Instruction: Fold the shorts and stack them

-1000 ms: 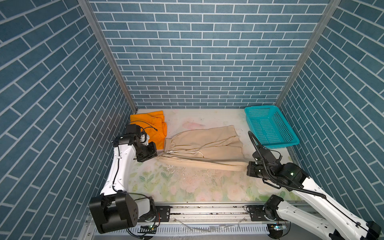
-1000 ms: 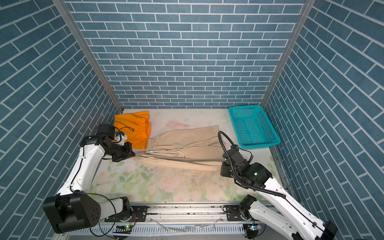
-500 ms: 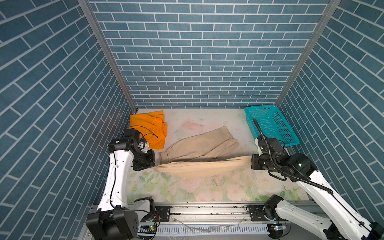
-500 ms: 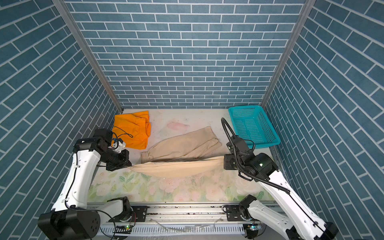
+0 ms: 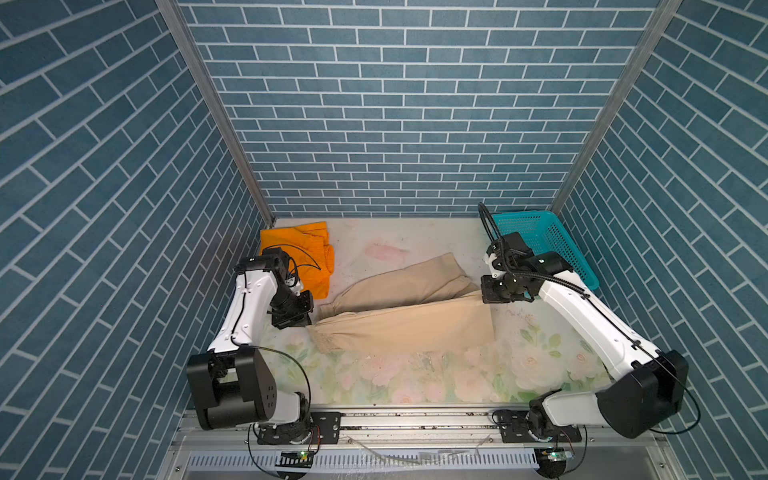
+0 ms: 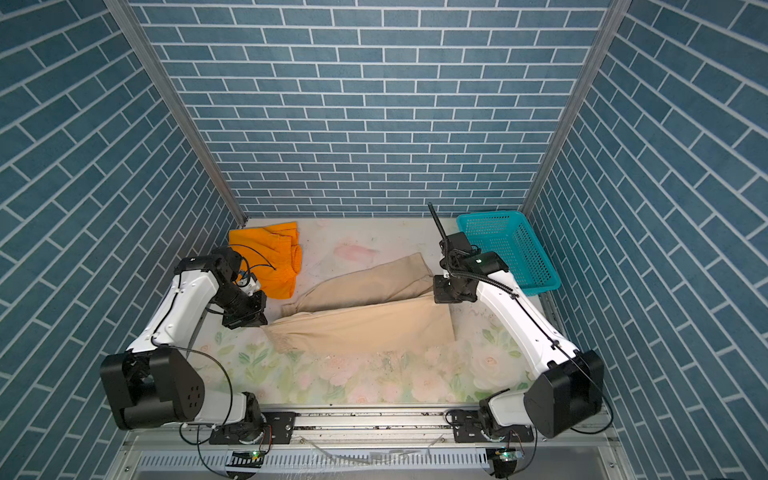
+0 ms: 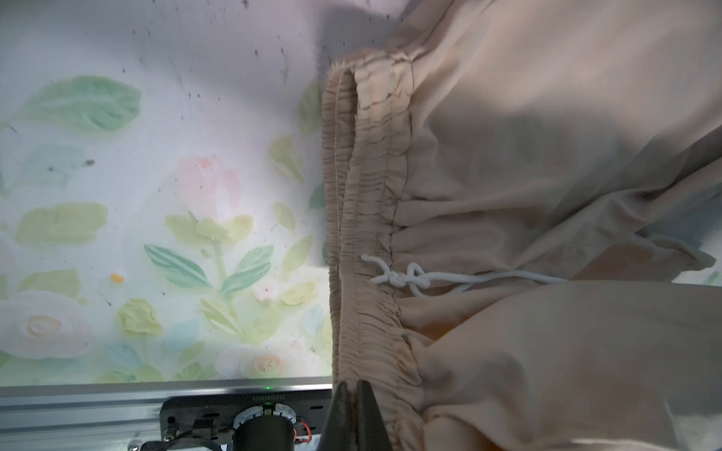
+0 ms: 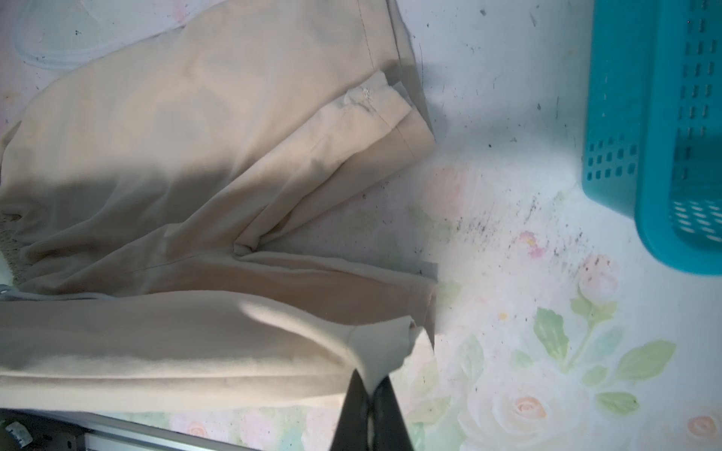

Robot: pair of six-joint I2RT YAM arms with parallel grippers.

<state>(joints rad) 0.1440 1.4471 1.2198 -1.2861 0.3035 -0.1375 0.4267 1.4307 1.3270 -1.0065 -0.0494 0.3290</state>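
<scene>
Beige shorts (image 5: 399, 320) lie across the middle of the floral mat (image 5: 415, 382), waistband (image 7: 367, 218) toward the left and legs toward the right. The near half is stretched between the two grippers. The far leg lies flat and slants toward the back. A knotted white drawstring (image 7: 429, 278) trails over the cloth beside the gathered band. The left gripper (image 7: 353, 390) is clamped on the near end of the waistband; the right gripper (image 8: 369, 384) pinches the hem corner of the near leg, the cloth drawn up to a peak between its fingers. Orange shorts (image 5: 309, 257) sit bunched in the back left corner, just beside the beige waistband – whether touching it I cannot tell. A teal basket (image 5: 552, 245) stands at the back right, behind the right arm.
</scene>
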